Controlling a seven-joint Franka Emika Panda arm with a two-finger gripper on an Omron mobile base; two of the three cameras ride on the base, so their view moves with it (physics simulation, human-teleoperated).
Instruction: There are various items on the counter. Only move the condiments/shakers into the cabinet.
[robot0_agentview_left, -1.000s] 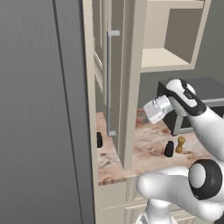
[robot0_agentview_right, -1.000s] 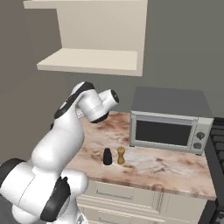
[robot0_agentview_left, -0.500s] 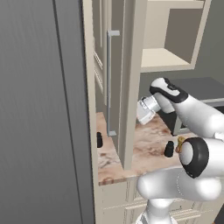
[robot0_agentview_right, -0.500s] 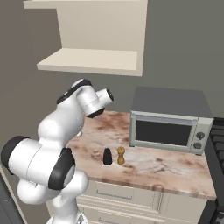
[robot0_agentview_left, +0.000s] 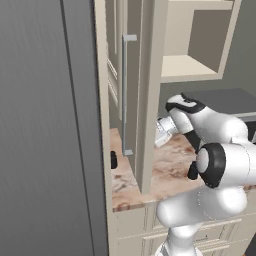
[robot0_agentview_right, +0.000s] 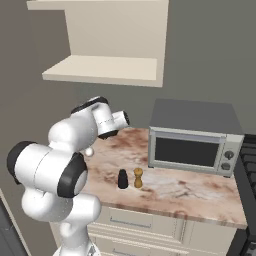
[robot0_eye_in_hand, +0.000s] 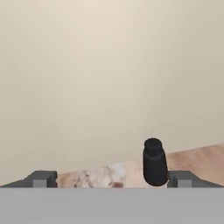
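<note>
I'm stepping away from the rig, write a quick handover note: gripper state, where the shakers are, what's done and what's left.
Gripper: open, empty, low over the counter, pointed at a black shaker that stands near the cream wall behind the open cabinet door.
Another black shaker and the golden-tan shaker stand side by side on the counter left of the microwave.
Done: cabinet open; no shaker on its shelf yet.
Left: carry all three shakers into the cabinet; leave the microwave alone.
</note>
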